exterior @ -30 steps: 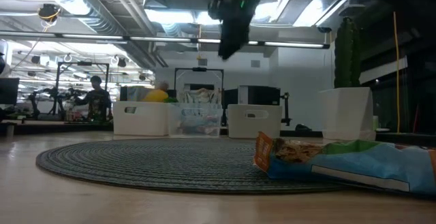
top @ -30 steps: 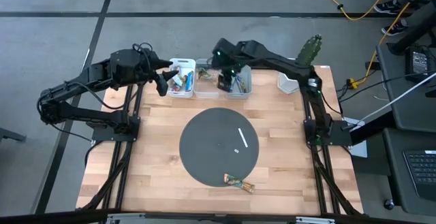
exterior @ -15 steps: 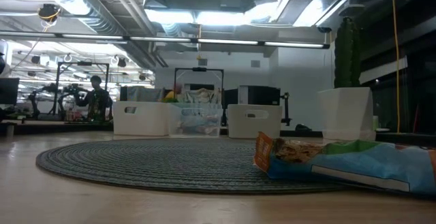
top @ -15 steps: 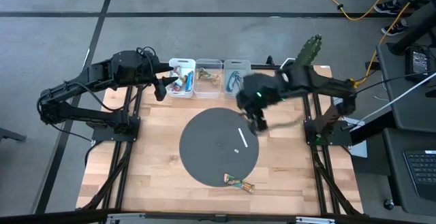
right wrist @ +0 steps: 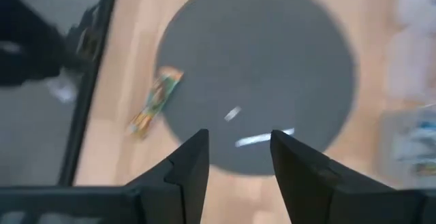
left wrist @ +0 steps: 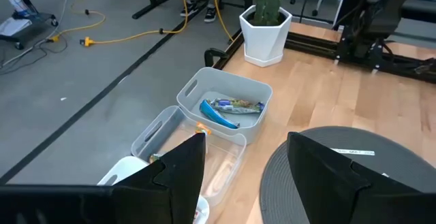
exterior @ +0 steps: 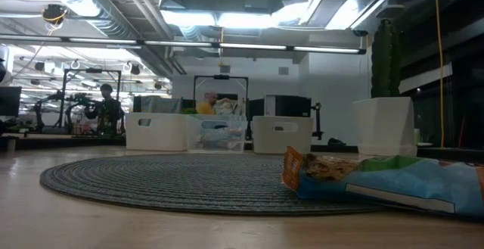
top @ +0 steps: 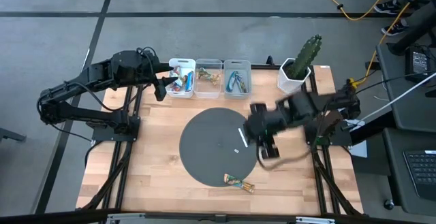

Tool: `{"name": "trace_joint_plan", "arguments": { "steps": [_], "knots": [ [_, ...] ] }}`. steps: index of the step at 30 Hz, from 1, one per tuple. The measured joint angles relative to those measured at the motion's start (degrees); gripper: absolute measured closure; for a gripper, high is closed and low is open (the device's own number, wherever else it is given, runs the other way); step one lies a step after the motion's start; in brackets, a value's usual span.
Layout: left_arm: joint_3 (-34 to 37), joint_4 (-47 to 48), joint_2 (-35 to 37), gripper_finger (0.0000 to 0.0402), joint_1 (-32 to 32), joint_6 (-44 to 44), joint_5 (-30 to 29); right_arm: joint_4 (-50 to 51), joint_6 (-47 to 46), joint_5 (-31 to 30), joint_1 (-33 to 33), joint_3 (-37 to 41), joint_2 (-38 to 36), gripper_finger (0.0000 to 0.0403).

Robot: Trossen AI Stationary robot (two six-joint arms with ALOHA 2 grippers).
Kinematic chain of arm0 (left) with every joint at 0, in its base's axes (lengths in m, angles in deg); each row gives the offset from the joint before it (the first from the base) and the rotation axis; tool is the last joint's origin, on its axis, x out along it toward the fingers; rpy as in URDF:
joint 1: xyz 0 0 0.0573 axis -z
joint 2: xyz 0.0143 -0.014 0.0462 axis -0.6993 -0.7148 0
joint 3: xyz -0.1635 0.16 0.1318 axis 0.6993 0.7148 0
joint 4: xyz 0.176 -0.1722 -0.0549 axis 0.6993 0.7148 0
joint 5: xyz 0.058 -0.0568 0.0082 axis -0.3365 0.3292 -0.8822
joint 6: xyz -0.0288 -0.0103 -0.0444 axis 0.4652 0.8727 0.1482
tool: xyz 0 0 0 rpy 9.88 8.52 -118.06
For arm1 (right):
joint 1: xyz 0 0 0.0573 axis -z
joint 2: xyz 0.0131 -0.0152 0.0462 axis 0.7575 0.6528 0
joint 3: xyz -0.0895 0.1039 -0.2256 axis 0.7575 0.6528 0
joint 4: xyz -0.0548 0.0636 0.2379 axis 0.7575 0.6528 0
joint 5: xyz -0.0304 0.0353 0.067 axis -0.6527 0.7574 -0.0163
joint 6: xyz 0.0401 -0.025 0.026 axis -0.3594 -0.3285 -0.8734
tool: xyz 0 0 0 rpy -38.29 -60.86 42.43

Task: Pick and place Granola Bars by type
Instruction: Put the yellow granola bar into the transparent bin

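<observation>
Right gripper, seen a second ago over the bins at the table's far edge, has been swung out above the right rim of the round dark mat; its fingers are held apart and empty. One granola bar is left lying at the mat's near edge, well apart from that gripper. Other bars are already sorted into the three bins. Left gripper is kept waiting beside the leftmost bin, fingers parted, nothing held. A drop-off appears finished, and the last bar is judged the next target.
</observation>
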Motion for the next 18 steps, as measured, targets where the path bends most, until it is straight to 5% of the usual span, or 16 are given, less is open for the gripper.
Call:
{"name": "trace_joint_plan", "arguments": {
  "steps": [8, 18],
  "knots": [
    [0.0, 0.0, 0.0, 0.0203, 0.0, 2.5, -0.6, -5.8, -15.4, 2.6, -10.6, 16.9, 0.0, 0.0244],
    [0.0, 0.3, 0.0, 0.0203, 0.0, 3.3, -2.3, -36.8, -27.5, 7.0, -16.3, 39.4, 0.1, 0.0244]
  ]
}}
